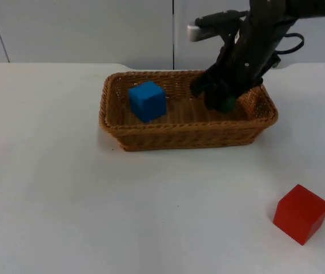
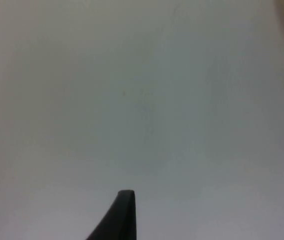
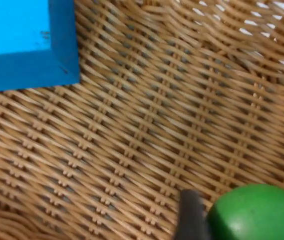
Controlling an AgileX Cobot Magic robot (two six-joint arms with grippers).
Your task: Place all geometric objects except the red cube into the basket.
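- The wicker basket (image 1: 188, 132) is sitting on the white counter (image 1: 65, 188), in the upper middle of the top view, with its long side running across the frame.
- The blue cube (image 1: 147, 101) is resting inside the basket, toward its left end in the top view; in the right wrist view the same blue cube (image 3: 27, 42) is lying flat on the woven floor of the basket (image 3: 146, 125).
- The right pincer (image 1: 222, 101) is reaching down from the upper right of the top view into the right end of the basket, close to the inner wall.
- The right pincer is letting go of a green rounded object (image 1: 228, 104), of which a small green patch is peeking out beneath the black fingers in the top view.
- In the right wrist view the green rounded object (image 3: 255, 212) is sitting against a black fingertip (image 3: 190, 215), just above or on the weave; I cannot tell whether it is touching the floor.
- The red cube (image 1: 301, 213) is standing on the counter at the lower right of the top view, well apart from the basket.
- The left pincer (image 2: 119, 220) is waiting over bare counter; it is spread.
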